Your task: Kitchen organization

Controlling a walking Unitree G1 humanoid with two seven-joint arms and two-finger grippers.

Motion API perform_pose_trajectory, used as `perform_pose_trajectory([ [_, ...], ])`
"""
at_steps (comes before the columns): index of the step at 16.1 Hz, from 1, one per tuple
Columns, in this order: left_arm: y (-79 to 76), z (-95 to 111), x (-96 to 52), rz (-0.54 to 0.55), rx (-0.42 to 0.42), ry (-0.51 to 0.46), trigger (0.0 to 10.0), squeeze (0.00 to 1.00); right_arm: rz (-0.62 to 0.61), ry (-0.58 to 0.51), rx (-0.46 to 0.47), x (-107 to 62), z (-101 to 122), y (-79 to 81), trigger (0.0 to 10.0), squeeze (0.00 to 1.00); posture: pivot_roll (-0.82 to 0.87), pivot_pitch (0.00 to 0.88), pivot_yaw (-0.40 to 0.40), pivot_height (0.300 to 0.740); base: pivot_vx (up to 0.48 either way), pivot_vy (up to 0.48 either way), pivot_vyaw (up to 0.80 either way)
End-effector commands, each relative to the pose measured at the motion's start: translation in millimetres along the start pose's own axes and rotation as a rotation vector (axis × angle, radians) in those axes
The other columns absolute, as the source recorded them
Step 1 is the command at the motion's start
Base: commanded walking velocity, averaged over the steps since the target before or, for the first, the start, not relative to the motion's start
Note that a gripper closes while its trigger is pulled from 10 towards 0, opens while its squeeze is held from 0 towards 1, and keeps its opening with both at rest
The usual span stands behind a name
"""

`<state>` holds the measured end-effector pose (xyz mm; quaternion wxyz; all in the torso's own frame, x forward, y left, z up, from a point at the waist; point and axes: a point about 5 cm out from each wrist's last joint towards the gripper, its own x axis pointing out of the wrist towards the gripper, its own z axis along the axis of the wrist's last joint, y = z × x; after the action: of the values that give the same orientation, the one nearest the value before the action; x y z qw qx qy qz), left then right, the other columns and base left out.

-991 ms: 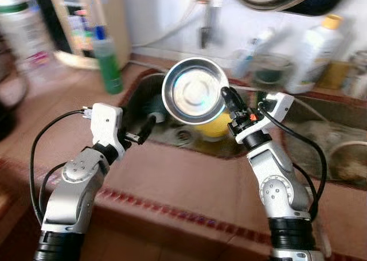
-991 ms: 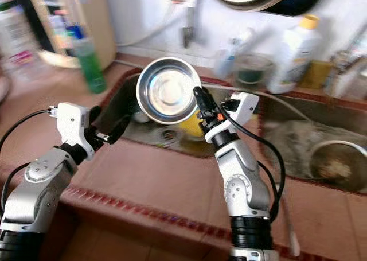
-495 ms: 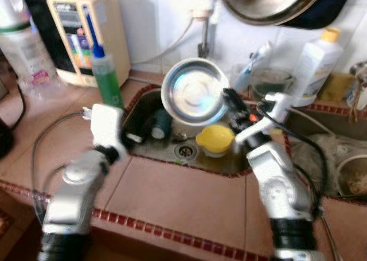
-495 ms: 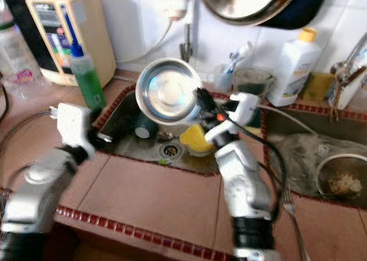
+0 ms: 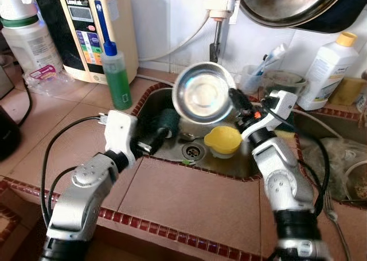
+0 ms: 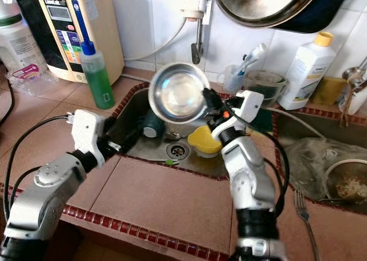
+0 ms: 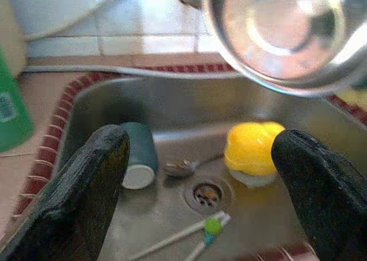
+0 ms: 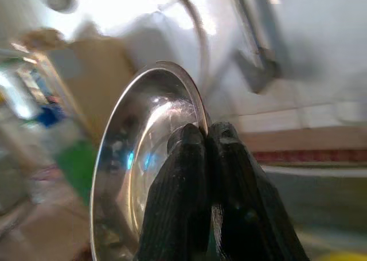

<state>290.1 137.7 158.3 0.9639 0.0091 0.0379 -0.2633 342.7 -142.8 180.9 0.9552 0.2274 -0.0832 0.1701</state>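
Right gripper [image 5: 234,94] raised, jaws pinched together; left gripper [image 7: 200,175] jaws spread.

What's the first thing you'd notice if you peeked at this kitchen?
A shiny steel bowl held up on its edge over the sink, pinched at the rim by the right gripper. Below it in the sink sit a bright yellow cup and a dark green cup lying on its side. The left gripper hovers open at the sink's near edge, and a tall green soap bottle stands on the counter to the left.
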Motion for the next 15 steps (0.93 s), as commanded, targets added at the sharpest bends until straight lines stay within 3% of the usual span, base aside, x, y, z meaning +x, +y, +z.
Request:
perform_pose_trajectory([
  [1, -5.8, 1.3, -1.7, -0.029, 0.01, 0.014, 10.0, 0.0, -0.052, -0.006, -0.031, 3.1, 4.3, -7.8, 10.0, 0.0, -0.06, 0.072, 0.039, 0.74, 0.0, 0.0, 0.0],
  [3, -9.1, 0.4, -1.6, -0.024, 0.013, 0.013, 10.0, 0.0, -0.088, 0.003, -0.042, 4.6, 3.8, -14.1, 10.0, 0.0, -0.05, 0.079, 0.046, 0.74, 0.0, 0.0, 0.0],
  [15, -9.1, 0.4, -1.6, -0.024, 0.013, 0.013, 10.0, 0.0, -0.088, 0.003, -0.042, 4.6, 3.8, -14.1, 10.0, 0.0, -0.05, 0.079, 0.046, 0.74, 0.0, 0.0, 0.0],
])
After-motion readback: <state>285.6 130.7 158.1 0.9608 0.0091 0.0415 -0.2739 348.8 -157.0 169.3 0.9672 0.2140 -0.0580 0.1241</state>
